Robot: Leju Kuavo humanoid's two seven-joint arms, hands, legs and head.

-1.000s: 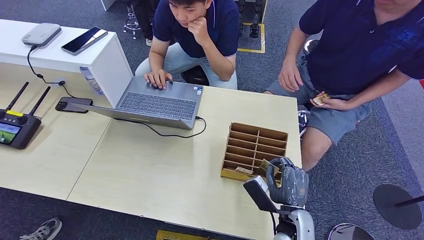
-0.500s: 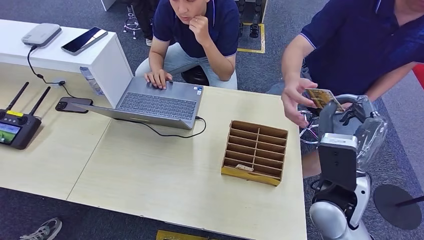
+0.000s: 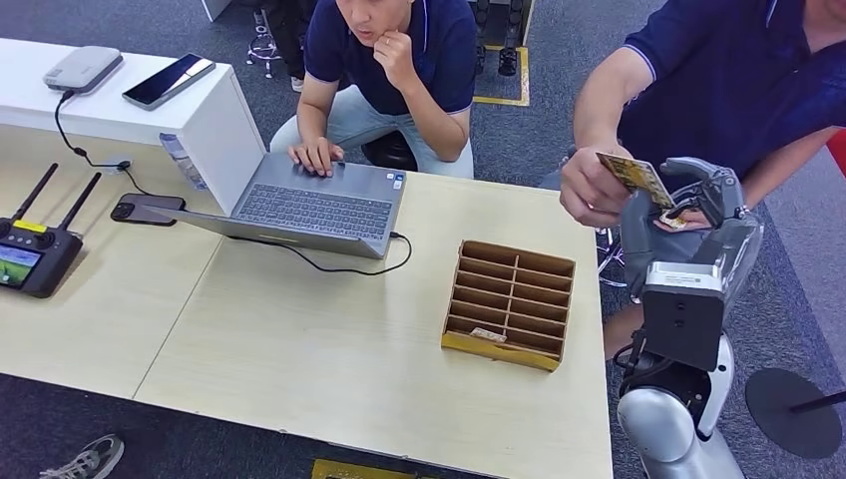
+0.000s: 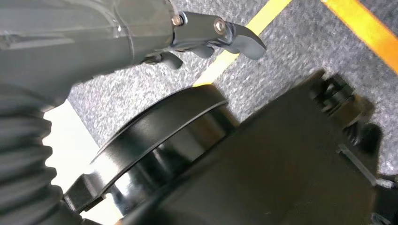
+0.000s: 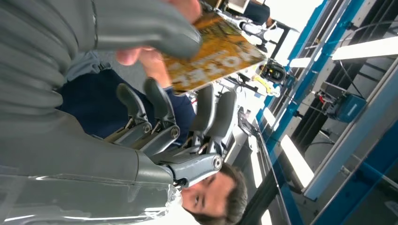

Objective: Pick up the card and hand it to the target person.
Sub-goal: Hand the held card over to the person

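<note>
The patterned card (image 3: 635,178) is in the air beyond the table's right edge, pinched at its left end by the hand (image 3: 589,190) of the person in dark blue seated on the right. My right hand (image 3: 688,220) is raised just under and behind it. In the right wrist view my thumb (image 5: 141,28) lies against the card (image 5: 216,56), while my fingers (image 5: 159,108) stand spread and apart from it. My left hand (image 4: 206,35) hangs by my body over the grey floor and holds nothing.
A wooden slotted organiser (image 3: 511,299) stands on the light table (image 3: 299,339) near its right edge, with a card (image 3: 487,336) in a front slot. A second person (image 3: 389,50) sits at a laptop (image 3: 319,205). A remote controller (image 3: 30,254) and a phone (image 3: 148,210) lie at the left.
My right hand rose from the organiser with the card to the person on the right. That person's hand reached in and now pinches the card; my fingers have spread off it.
</note>
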